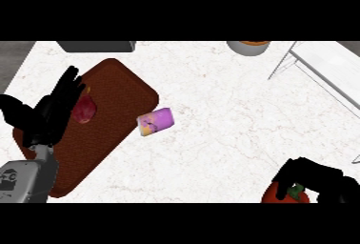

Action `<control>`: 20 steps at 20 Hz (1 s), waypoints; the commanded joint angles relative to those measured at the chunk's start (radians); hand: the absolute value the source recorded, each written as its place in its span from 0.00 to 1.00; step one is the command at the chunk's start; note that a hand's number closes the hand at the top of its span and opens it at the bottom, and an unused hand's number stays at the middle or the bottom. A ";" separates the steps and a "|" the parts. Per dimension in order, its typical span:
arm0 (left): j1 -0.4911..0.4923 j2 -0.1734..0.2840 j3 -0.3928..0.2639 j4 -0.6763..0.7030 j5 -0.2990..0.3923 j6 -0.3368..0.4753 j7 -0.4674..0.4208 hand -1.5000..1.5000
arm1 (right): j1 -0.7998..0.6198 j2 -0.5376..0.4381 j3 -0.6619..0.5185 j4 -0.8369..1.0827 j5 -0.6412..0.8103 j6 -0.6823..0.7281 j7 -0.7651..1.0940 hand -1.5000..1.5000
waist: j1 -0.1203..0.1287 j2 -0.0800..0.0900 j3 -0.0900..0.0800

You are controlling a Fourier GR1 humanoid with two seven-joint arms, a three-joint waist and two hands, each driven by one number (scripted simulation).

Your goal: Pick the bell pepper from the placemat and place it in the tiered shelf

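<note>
The right hand [313, 178] sits at the lower right corner of the view, its black fingers curled over the bell pepper [285, 196] — a red, rounded thing with a short green stem showing between the fingers. Most of the pepper is hidden by the hand and cut off by the lower edge. It lies well apart from the placemat [112, 119], a long dark brown mat with rounded corners set slantwise on the white marbled surface [225, 119].

The left hand [53, 112] hangs over the mat's left part, fingers spread and straight, holding nothing. Just beside its fingers a dark red piece of food [84, 109] lies on the mat. Off the mat's right edge is a small pink-and-yellow packet [155, 121]. The shelf [323, 71] — white, with thin metal legs — stands at the upper right.
</note>
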 commanded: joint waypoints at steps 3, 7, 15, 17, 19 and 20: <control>0.015 0.018 0.014 -0.031 0.003 -0.003 0.015 0.50 | -0.181 0.000 -0.247 -0.200 -0.175 0.161 0.185 1.00 | 0.009 -0.005 0.000; -0.016 -0.003 0.017 -0.003 -0.001 0.013 0.001 0.50 | -0.375 -0.023 -0.476 -0.068 -0.245 0.207 0.193 1.00 | -0.001 -0.001 0.002; -0.008 -0.026 -0.004 0.022 -0.036 0.028 -0.016 0.50 | -0.619 -0.220 -0.923 0.213 -0.531 0.324 0.213 1.00 | -0.013 -0.004 0.002; -0.004 -0.013 -0.002 -0.023 -0.020 0.020 0.036 0.50 | -0.678 -0.339 -1.022 0.330 -0.594 0.336 0.201 1.00 | -0.003 -0.005 0.003; 0.014 -0.042 -0.011 -0.010 -0.030 0.025 -0.018 0.50 | -0.677 -0.420 -1.076 0.469 -0.600 0.306 0.122 1.00 | 0.006 -0.001 0.003; 0.027 -0.037 -0.018 -0.018 -0.043 0.014 -0.029 0.50 | -0.704 -0.439 -1.043 0.485 -0.609 0.316 0.175 1.00 | 0.011 -0.001 0.002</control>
